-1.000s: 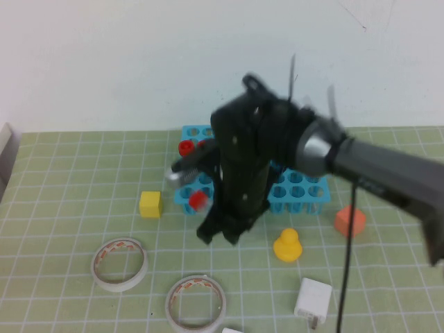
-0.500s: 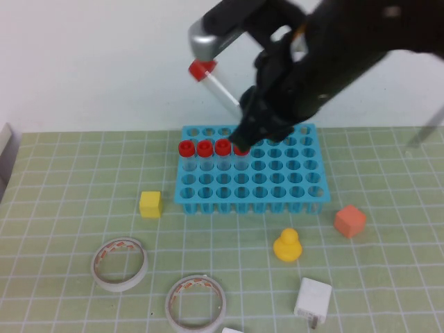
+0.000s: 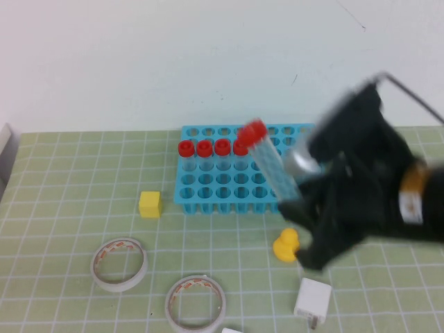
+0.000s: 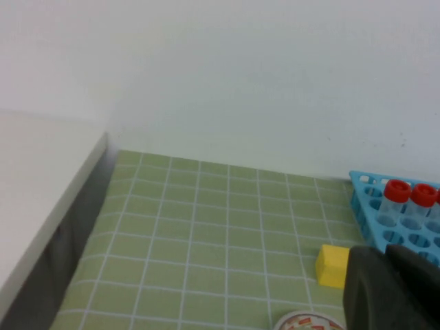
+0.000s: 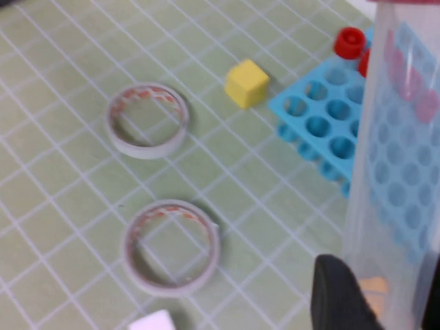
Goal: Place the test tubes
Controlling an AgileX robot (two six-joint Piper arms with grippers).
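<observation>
Test tube (image 3: 270, 163) held: right gripper (image 3: 300, 189) beside rack (image 3: 208, 191), blurred | left gripper (image 4: 392, 289) cropped

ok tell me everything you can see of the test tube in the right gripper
The test tube is a clear plastic-looking cylinder with a red cap. It is held in the air, tilted, cap uppermost and leaning toward the blue rack, its lower end clamped in the right gripper at the rack's front right. The left gripper sits shut, off to the left.
</observation>
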